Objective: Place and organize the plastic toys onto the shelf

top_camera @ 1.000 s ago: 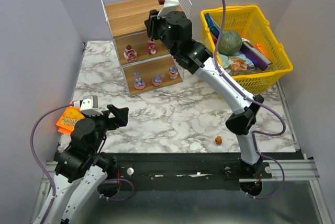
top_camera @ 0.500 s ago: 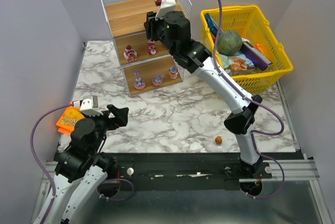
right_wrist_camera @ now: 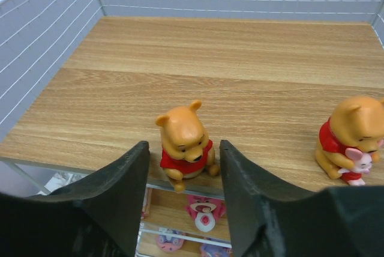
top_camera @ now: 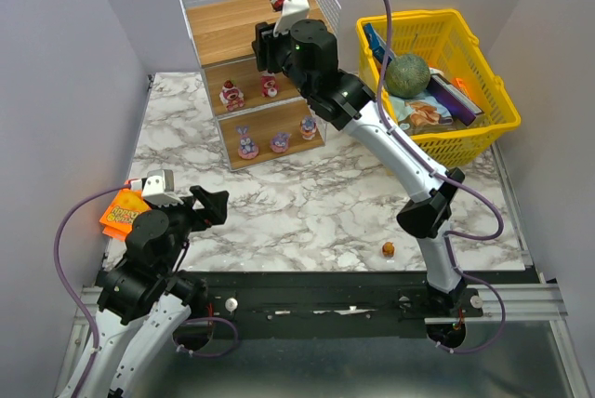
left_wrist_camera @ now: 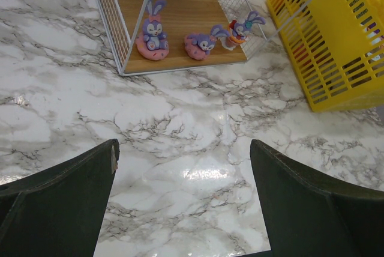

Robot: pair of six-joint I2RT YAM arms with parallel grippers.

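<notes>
The shelf (top_camera: 223, 35) stands at the back left. My right gripper (top_camera: 268, 45) is at the front edge of its top board, open, with its jaws on either side of an orange-yellow bear toy (right_wrist_camera: 185, 140) that sits on the board with a gap on each side. A second bear (right_wrist_camera: 351, 137) sits to its right. Two red-pink toys (top_camera: 231, 95) are on the middle board. Three pink-purple toys (top_camera: 278, 143) are on the bottom board and also show in the left wrist view (left_wrist_camera: 201, 42). One small orange toy (top_camera: 388, 249) lies on the table. My left gripper (left_wrist_camera: 183, 146) is open and empty over the marble.
A yellow lattice basket (top_camera: 483, 128) stands right of the shelf and holds a green ball (top_camera: 407, 72) and packets. It also shows in the left wrist view (left_wrist_camera: 336, 41). A flat orange packet (top_camera: 119, 212) lies at the left table edge beside my left arm.
My right gripper has barely moved at the top board. The left arm has not moved.
</notes>
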